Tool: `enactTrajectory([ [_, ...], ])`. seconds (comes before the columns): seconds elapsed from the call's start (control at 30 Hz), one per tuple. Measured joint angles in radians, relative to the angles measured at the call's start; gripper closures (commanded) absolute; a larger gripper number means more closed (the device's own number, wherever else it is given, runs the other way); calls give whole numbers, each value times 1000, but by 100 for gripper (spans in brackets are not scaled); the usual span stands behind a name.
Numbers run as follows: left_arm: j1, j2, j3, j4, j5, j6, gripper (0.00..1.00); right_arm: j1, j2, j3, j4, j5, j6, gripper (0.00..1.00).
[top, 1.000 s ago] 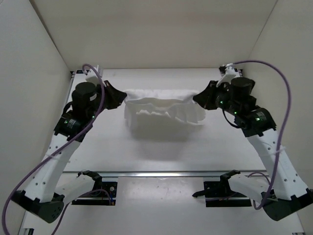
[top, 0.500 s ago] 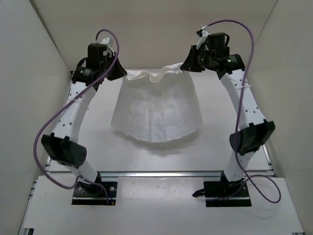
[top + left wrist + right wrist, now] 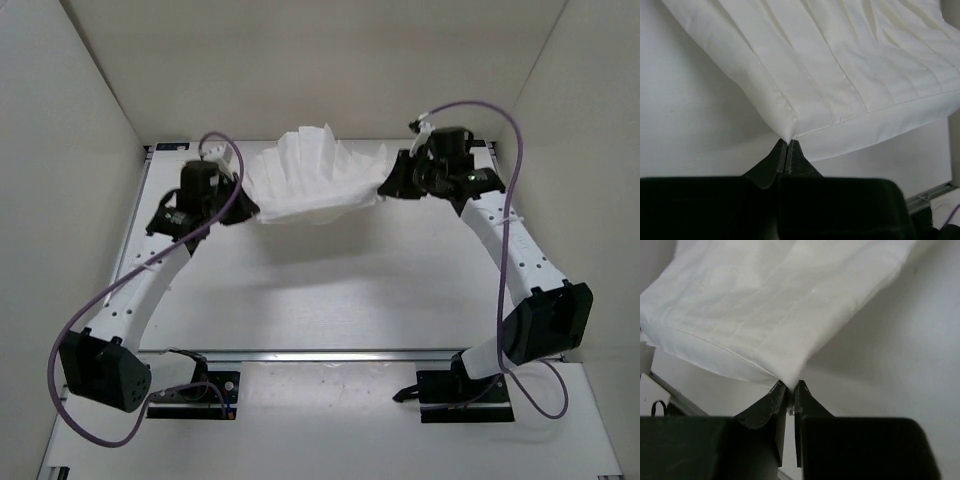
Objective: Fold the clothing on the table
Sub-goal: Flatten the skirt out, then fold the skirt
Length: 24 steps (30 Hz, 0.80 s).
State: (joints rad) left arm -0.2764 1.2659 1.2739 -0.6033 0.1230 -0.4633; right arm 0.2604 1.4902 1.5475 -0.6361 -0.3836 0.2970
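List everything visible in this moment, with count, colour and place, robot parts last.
clothing: one, white, creased, hanging bunched between the two end effectors over the far part of the table
table: one, matte white, filling the floor of the enclosure
rail: one, silver metal, along the table's near edge
walls: white, enclosing the table on the left, right and far sides
cables: two, purple, one looping along each arm
arms: two, white with black joints, reaching from the near edge toward the far side
left end effector: one, black, shut on a corner of the clothing
right end effector: one, black, shut on the other corner
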Motion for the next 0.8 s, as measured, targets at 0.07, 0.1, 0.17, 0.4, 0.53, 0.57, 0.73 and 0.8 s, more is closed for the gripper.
enactTrajectory([
  [0.07,-14,-29,-191,69,5,-18,100,0,-13,-184,61,-6,22,99],
  [0.1,-25,-28,-289,103,8,-29,100,2,-13,-279,86,-8,34,100],
  [0.17,-53,-2,-456,152,18,-48,99,15,-4,-463,120,-8,63,100],
  [0.4,-149,22,-667,175,39,-73,100,99,-19,-758,122,26,137,100],
  [0.53,-183,-38,-675,144,15,-68,100,147,-99,-764,103,98,154,100],
  [0.57,-190,-60,-674,129,11,-68,100,159,-133,-768,92,117,160,100],
  [0.73,-198,-202,-661,43,7,-69,100,184,-339,-773,13,139,186,100],
  [0.8,-200,-259,-650,17,14,-73,100,184,-404,-773,-25,140,195,100],
])
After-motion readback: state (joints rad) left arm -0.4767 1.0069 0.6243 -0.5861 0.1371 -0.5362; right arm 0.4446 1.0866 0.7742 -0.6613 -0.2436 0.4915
